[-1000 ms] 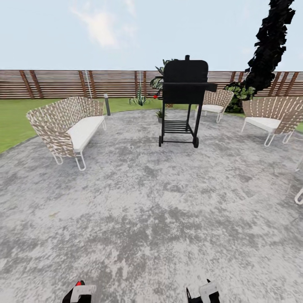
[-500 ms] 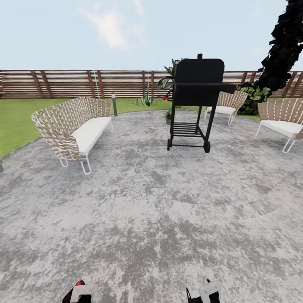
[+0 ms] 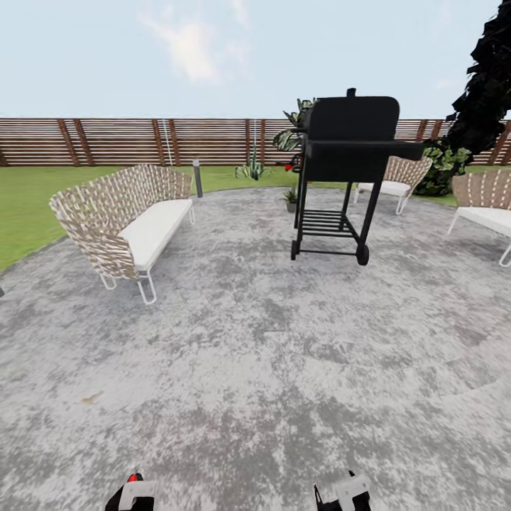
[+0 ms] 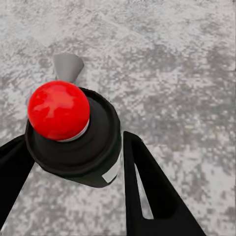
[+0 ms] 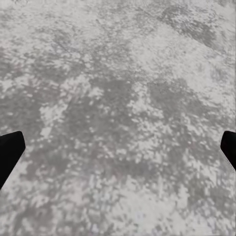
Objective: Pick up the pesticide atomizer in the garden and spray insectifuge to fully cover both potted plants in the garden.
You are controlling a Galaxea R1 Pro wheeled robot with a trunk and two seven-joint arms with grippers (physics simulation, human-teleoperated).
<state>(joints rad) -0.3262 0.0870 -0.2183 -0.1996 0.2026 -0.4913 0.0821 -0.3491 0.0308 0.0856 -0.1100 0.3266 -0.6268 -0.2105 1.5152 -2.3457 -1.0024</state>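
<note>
Head view: the robot stands on grey mottled paving. A wicker bench with a white cushion sits at left. A black grill on a wheeled stand stands right of centre, further off. Two wicker chairs stand at far right. A low spiky plant grows on the lawn near the brown slat fence; a second small plant stands just left of the grill's legs.

Left wrist view: the left gripper has its fingers closed around a dark canister, the pesticide atomizer, with a red domed top, above the paving.

Right wrist view: the right gripper is spread wide, holding nothing; only the fingertips show.
</note>
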